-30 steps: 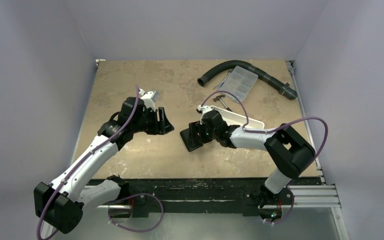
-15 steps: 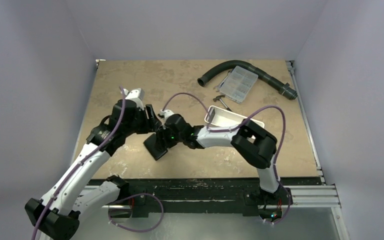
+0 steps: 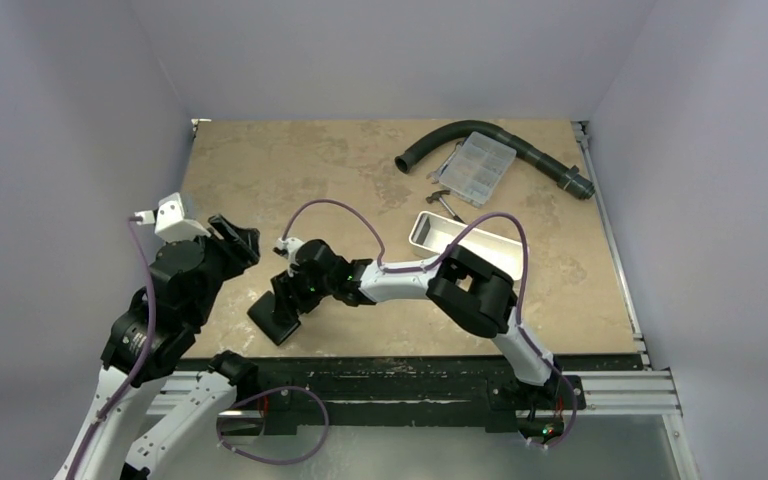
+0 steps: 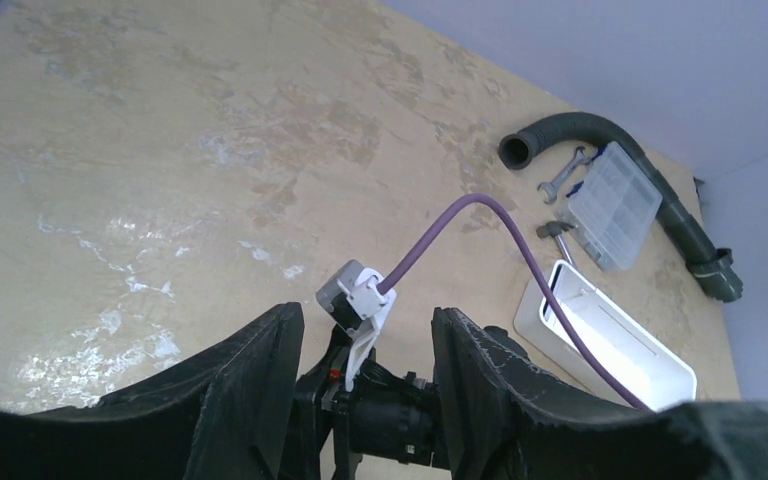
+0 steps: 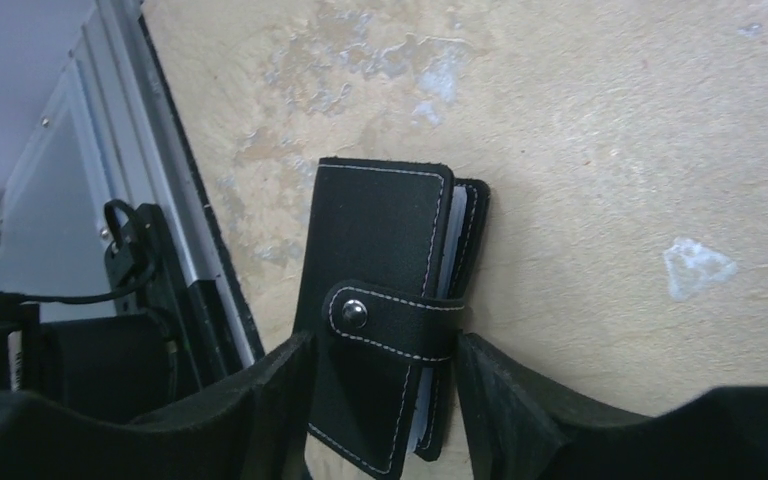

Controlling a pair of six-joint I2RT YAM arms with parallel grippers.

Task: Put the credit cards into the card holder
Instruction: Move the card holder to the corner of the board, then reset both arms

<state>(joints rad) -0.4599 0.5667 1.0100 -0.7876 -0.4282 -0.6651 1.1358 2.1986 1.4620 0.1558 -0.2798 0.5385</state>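
- The right hand (image 5: 382,352) has carried the card holder (image 5: 380,230) across to the near-left of the table (image 3: 360,170), and still clasps its sides.
- The left hand (image 4: 365,330) has drawn back, spread and empty.
- The holder is snapped shut and no loose cards show, so the task is probably nearly finished.

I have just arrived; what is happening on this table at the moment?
The right tool grips the black card holder, snapped closed, near the table's front left edge. The left tool is open, holds nothing and hovers at the left side. No loose credit cards are visible.
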